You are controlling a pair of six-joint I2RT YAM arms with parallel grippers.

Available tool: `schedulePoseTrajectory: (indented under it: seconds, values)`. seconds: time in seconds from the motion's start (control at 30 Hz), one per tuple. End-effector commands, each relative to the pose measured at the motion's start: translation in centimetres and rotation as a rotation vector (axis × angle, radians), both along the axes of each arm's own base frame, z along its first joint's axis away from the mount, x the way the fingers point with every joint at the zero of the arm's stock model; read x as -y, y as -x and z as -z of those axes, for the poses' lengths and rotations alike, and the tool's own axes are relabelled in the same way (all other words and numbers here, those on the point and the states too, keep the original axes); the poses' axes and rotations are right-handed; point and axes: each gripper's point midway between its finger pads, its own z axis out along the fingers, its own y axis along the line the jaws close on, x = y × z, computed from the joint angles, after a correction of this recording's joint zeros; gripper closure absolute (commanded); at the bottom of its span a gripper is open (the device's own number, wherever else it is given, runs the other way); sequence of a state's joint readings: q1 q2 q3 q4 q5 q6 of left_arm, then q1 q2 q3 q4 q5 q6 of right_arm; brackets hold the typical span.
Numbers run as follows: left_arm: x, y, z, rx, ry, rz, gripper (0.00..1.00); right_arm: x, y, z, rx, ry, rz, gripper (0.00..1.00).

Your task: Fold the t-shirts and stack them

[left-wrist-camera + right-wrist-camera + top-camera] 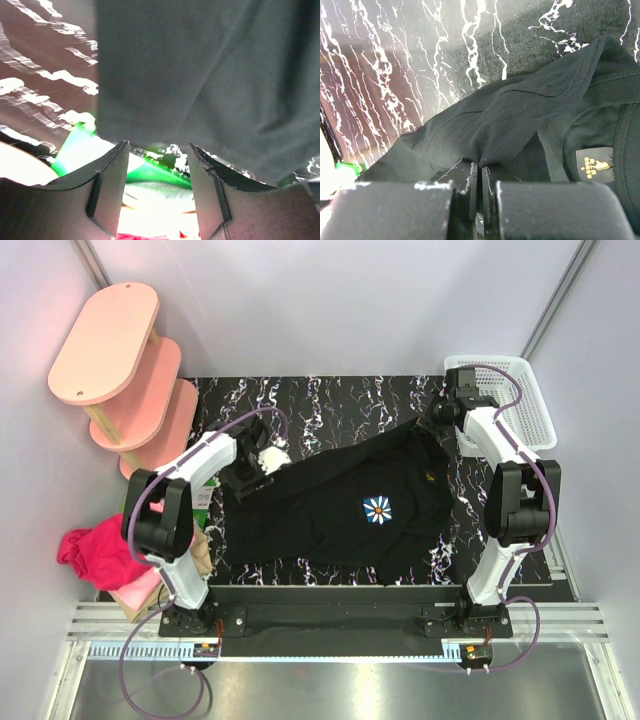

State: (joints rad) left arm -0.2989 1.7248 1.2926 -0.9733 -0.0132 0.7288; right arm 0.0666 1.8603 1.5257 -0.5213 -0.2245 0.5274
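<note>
Pinching black t-shirt (520, 125) | right gripper (480, 169) clamped | left gripper (158, 146) fingers apart

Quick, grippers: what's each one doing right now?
Left gripper: open, nothing between the jaws, just short of the black tee.
Right gripper: shut on a fold of the black tee.

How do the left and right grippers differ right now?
Jaws: the left gripper is open with no cloth between its fingers, while the right gripper is shut, pinching a fold of the black tee.
Place: the left gripper sits at the tee's left edge by the green packet, and the right gripper sits at its far right corner by the white basket.
Shared: both are at the tee's border.
</note>
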Motion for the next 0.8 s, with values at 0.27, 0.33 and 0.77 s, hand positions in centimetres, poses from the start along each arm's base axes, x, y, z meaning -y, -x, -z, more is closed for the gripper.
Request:
schedulePoseTrajectory:
  seconds: [0.27,0.33,0.77]
  values:
    - [-1.9,1.5,2.6,-0.040,-0.038,-0.067,0.47,-0.1,-1.1,-2.1,0.061,0.007,-0.006,1.00]
    - [-1.8,1.3,3.2,-0.060,-0.037,-0.075,0.48,-0.2,-1.2,-2.3,0.065,0.002,-0.008,1.00]
    - [-0.7,-2.3,3.7,-0.029,-0.023,-0.122,1.00,-0.5,-1.4,-2.7,0.075,-0.014,-0.010,1.00]
